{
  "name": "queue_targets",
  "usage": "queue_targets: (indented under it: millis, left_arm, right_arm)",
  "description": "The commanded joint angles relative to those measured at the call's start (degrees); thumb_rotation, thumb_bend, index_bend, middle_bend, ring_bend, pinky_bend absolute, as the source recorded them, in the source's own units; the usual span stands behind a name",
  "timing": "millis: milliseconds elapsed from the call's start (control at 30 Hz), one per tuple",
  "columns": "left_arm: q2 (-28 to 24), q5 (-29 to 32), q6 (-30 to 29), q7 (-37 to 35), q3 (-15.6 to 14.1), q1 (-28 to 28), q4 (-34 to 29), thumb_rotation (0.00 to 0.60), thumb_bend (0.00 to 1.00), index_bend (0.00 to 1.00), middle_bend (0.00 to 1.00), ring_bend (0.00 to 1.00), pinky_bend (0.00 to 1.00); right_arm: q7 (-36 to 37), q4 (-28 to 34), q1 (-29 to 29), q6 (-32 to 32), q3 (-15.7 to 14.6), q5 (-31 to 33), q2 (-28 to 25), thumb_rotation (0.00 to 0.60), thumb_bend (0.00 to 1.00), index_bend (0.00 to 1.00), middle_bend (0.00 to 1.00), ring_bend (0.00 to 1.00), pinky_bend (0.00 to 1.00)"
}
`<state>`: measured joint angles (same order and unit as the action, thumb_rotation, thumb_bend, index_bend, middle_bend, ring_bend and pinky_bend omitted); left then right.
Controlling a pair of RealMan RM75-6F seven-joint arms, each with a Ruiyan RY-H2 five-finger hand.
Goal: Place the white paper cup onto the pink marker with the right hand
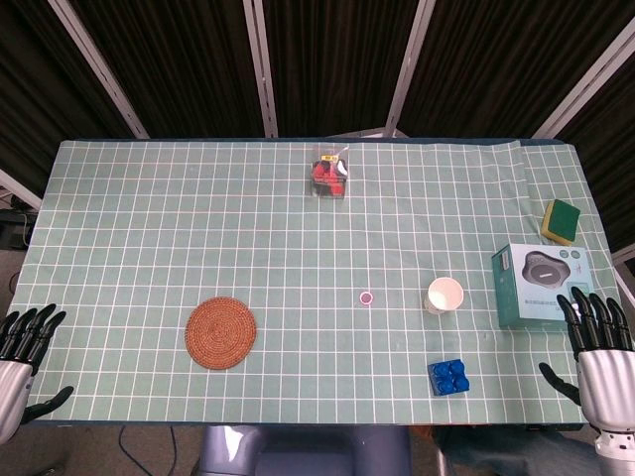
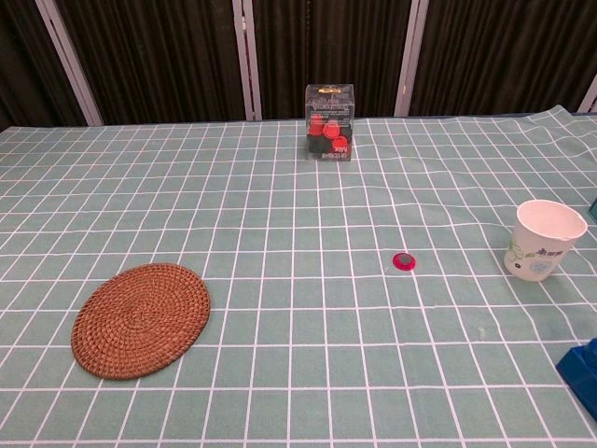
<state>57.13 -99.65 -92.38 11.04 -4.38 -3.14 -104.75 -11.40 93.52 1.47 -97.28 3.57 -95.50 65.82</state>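
White paper, with a green printed mark low on its side that I cannot read, is what the cup (image 2: 546, 239) is made of; it is standing upright and open-mouthed on the green checked tablecloth (image 1: 149, 218), toward my right. The pink marker (image 2: 403, 261) is lying flat on the cloth a little to the cup's left, apart from it, with nothing on it.

My right hand (image 1: 600, 357) is hanging at the near right edge of the table, fingers spread and pointing away from me, thumb out to the side, holding nothing. It is sitting just nearer than a teal box (image 1: 541, 286) with a grey device pictured on its lid; any lettering there is too small to make out. My left hand (image 1: 22, 362) is waiting at the near left corner, fingers likewise apart and empty.

Beyond the box a yellow-and-green sponge (image 1: 562, 220) is lying. A blue brick (image 1: 449, 377) is sitting near the cup's near side. A woven round mat (image 2: 140, 317) is resting to the left, and a clear box of red pieces (image 2: 329, 134) with a small unreadable label is standing at the far middle.
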Motion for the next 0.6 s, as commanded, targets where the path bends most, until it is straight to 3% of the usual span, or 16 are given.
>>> queue_targets:
  millis: [33, 333, 600]
  left_arm:
    - [0.00, 0.06, 0.01, -0.09, 0.02, 0.00, 0.04, 0.600, 0.00, 0.00, 0.00, 0.00, 0.00]
    - [0.31, 0.98, 0.18, 0.23, 0.67, 0.21, 0.05, 0.600, 0.00, 0.00, 0.00, 0.00, 0.00]
    - [2.39, 2.65, 1.75, 2.55, 2.35, 1.62, 0.76, 0.600, 0.00, 0.00, 0.00, 0.00, 0.00]
  right_arm:
    - [-0.07, 0.01, -0.02, 0.10, -0.02, 0.02, 0.00, 0.600, 0.00, 0.00, 0.00, 0.00, 0.00]
    - [-2.49, 0.40, -2.57, 3.95, 0.18, -0.85, -0.34, 0.600, 0.00, 0.00, 0.00, 0.00, 0.00]
    - [-16.36, 6.28, -15.10, 23.76, 2.36, -1.42, -2.74, 0.600, 0.00, 0.00, 0.00, 0.00, 0.00]
